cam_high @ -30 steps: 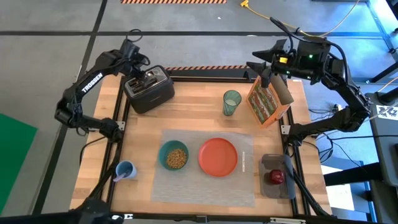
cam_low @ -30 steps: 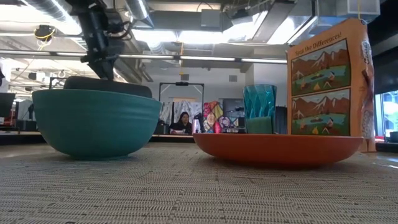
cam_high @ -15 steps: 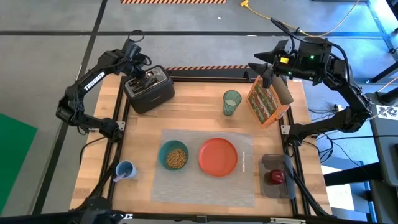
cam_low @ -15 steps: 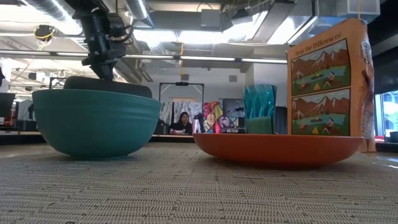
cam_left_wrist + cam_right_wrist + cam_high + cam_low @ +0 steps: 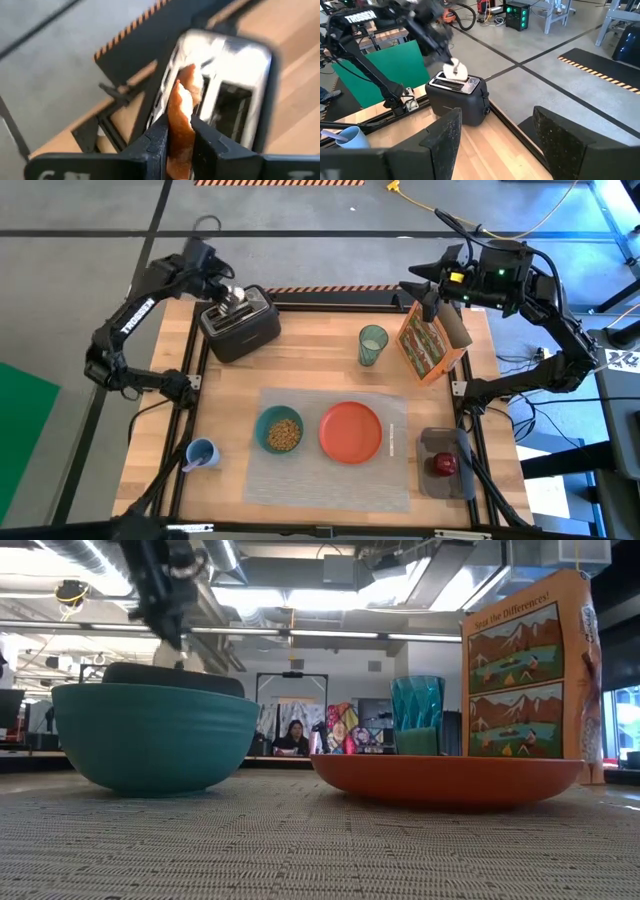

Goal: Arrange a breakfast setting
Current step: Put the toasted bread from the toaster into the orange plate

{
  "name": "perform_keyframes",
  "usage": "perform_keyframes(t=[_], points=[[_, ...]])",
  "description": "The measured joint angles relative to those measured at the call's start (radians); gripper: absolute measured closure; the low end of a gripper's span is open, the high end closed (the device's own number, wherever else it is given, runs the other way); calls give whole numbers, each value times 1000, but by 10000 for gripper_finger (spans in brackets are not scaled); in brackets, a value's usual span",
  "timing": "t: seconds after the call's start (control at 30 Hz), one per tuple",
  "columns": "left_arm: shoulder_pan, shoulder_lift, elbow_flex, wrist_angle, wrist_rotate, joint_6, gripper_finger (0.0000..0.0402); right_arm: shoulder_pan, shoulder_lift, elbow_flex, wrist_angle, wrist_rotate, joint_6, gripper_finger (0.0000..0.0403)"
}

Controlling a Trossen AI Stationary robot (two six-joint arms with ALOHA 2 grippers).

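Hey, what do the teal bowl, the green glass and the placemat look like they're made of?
Teal bowl: probably matte plastic or glazed ceramic; opaque, with faint ridges around its wall and only a soft sheen.
Green glass: likely tinted plastic or pressed glass; translucent, with a faceted diamond pattern.
Placemat: looks like woven vinyl or fibre; a clear grey basket-weave texture shows in the low view.

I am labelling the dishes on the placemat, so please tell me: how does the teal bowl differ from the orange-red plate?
The teal bowl is deep with tall curved walls; the orange-red plate is shallow and low. In the high view the bowl is narrower across than the plate. The bowl holds brown cereal; the plate holds nothing. Both are round and sit side by side on the grey placemat, the bowl towards the left arm's side.
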Motion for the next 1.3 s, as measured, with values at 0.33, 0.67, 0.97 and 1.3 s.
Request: perform_keyframes(t=[0.33,0.67,0.97,1.3], points=[[-91,-69,185,-29,397,-60,345,0,4,0,8,7,5,166],[-525,-58,-15,344,472,-260,345,0,2,0,4,-19,37,166],[-855,163,-135,805,332,-313,344,0,-6,0,-38,-8,59,166],[-967,507,-51,821,348,-318,344,0,-26,0,-105,4,60,166]])
